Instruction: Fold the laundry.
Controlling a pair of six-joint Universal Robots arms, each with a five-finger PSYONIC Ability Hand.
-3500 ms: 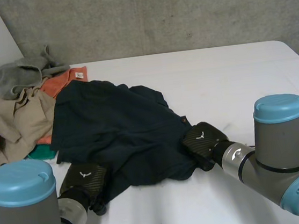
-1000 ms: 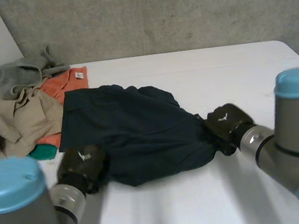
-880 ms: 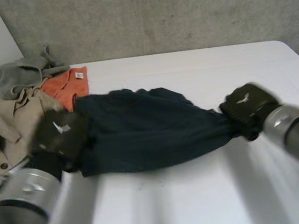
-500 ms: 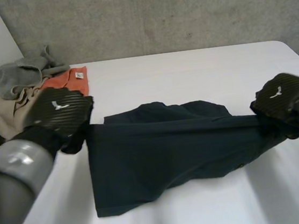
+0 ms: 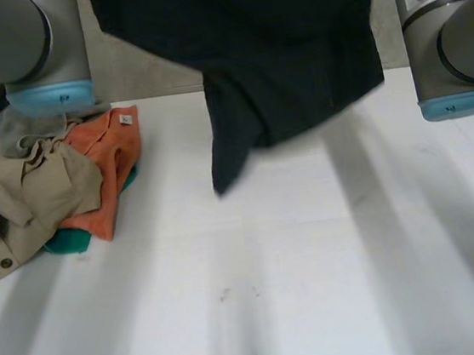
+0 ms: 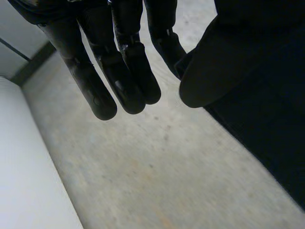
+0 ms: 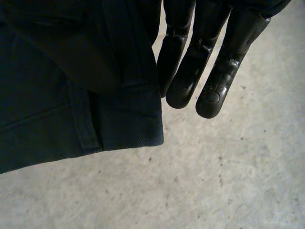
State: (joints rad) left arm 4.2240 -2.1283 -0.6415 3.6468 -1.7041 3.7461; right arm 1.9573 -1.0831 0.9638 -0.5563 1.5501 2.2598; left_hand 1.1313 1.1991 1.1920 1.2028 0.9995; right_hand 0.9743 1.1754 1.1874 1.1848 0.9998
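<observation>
Head view has the dark garment (image 5: 292, 60) hanging over the table (image 5: 315, 263) between both raised arms, so I'd call this the shake-out; next it needs laying down flat. Left hand (image 6: 88, 81) and right hand (image 7: 193, 67) each pinch an edge with straight fingers, but the thumbs are buried in cloth and the garment's top is cut off.

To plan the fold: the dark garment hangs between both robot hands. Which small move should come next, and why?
Probably lower both arms and lay it flat: the dark garment hangs crumpled in the air, pinched by the left robot hand and the right robot hand, and the table lies beneath it.
</observation>
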